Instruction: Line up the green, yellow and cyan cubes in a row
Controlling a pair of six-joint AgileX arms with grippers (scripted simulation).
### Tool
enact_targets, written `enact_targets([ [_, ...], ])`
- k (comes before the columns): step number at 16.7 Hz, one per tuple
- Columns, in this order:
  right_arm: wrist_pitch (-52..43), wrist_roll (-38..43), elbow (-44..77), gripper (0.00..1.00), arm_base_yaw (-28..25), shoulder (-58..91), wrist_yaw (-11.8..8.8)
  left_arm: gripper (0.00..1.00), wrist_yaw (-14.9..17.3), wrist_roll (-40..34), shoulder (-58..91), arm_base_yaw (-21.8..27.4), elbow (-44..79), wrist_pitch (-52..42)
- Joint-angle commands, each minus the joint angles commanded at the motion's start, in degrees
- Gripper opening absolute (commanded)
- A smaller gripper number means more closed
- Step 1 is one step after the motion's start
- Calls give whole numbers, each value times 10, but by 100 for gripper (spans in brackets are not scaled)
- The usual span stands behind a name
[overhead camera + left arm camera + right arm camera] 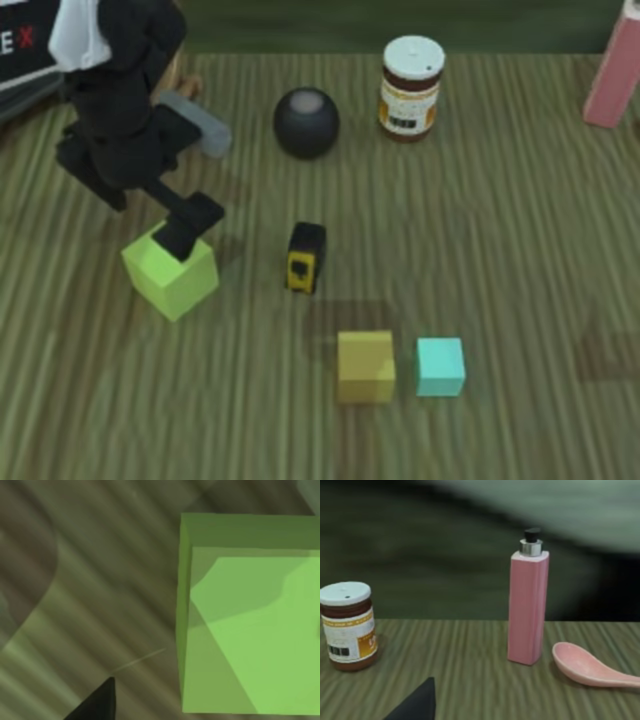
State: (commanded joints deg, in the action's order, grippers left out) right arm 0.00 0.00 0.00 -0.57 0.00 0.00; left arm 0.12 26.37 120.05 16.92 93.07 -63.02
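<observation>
The large lime-green cube (172, 275) sits on the table at the left. My left gripper (186, 230) hangs open just over its far top corner. In the left wrist view the green cube (250, 630) fills one side, and one dark fingertip (100, 702) stands apart from its face with table showing between. The mustard-yellow cube (365, 367) and the small cyan cube (440, 366) rest side by side near the front, a small gap between them. My right arm is outside the top view; its wrist view shows one fingertip (422, 700) far off centre, with nothing held.
A black-and-yellow tape measure (305, 257) lies between the green and yellow cubes. At the back stand a black ball (306, 122), a white-lidded jar (410, 88) and a pink bottle (620, 70). A pink spoon (590, 666) lies beside the bottle.
</observation>
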Motion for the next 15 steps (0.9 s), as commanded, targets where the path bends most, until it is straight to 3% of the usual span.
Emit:
enact_targets([
  [4, 0, 0, 0, 100, 0, 0, 0, 100, 0, 1, 4, -2, -7, 10],
  [11, 0, 0, 0, 100, 0, 0, 0, 100, 1, 2, 65, -1, -89, 158],
  [15, 0, 0, 0, 100, 0, 0, 0, 100, 1, 2, 75, -1, -99, 174],
])
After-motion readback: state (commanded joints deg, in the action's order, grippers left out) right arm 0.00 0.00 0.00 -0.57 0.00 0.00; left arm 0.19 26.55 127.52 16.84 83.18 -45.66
